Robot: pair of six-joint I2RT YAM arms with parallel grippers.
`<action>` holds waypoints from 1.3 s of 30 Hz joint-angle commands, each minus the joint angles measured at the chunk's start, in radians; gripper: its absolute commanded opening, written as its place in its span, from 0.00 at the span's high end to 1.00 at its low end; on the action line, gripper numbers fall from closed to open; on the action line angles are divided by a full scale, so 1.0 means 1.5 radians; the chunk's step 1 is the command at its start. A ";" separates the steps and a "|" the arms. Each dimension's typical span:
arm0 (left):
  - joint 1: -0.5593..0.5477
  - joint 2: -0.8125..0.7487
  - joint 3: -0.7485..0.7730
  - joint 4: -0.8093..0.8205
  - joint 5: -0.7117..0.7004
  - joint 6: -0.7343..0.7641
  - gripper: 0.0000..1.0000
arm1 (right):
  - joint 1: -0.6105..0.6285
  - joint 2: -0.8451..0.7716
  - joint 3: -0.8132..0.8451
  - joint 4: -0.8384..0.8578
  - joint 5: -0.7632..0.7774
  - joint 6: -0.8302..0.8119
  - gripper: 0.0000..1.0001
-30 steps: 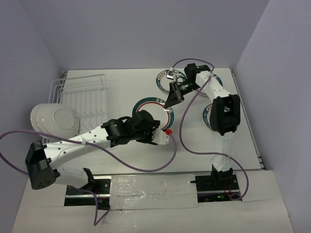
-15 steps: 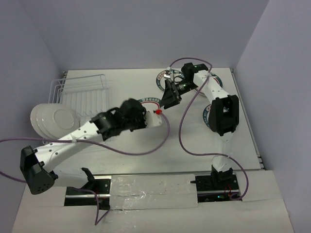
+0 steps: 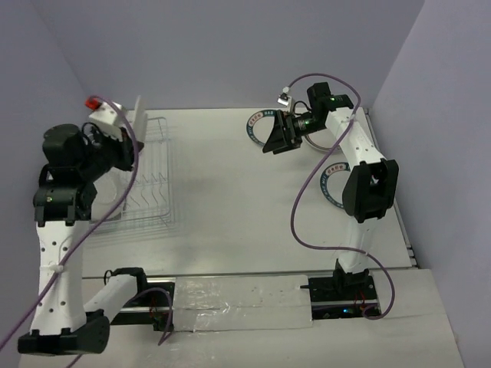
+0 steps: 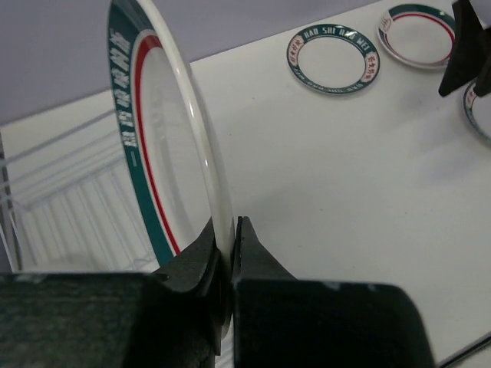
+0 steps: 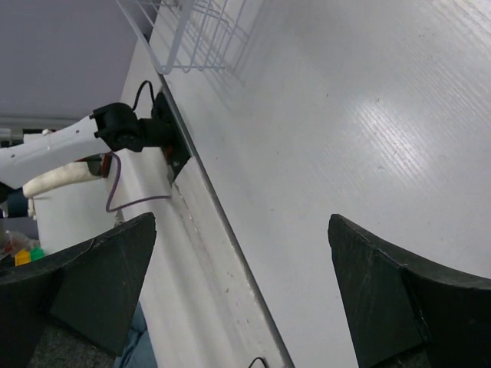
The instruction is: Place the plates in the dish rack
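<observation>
The plate is clamped in the left gripper. The two fingers are closed on its lower rim, one on each face, and the rest of the plate rises above them.

It stands on edge, nearly upright, with the top leaning slightly towards the side where the dish rack shows in the wrist view. The face with the dark teal rim and red ring is on that same side. From above, the plate shows only as a thin white sliver, its long axis running from the near side of the table to the far side. It is held in the air over the far end of the dish rack, clear of the wires.

The right gripper has its fingers wide apart, with only bare table showing between them. It hangs just beside a second plate, which lies flat at the far side of the table. A third plate and a fourth plate also lie flat, well apart from the rack.
</observation>
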 commanded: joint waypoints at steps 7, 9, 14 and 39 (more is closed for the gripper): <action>0.486 0.240 0.173 -0.256 0.539 0.101 1.00 | 0.004 -0.052 -0.040 0.022 0.013 -0.017 0.00; 0.530 0.308 0.214 -0.373 0.559 0.165 1.00 | 0.006 -0.055 -0.049 0.022 0.012 -0.022 0.00; 0.580 0.357 0.230 -0.445 0.549 0.265 1.00 | 0.005 -0.055 -0.069 0.026 0.006 -0.031 0.00; 0.583 0.304 -0.009 -0.245 0.427 0.216 0.93 | 0.004 -0.051 -0.077 0.020 0.015 -0.047 0.00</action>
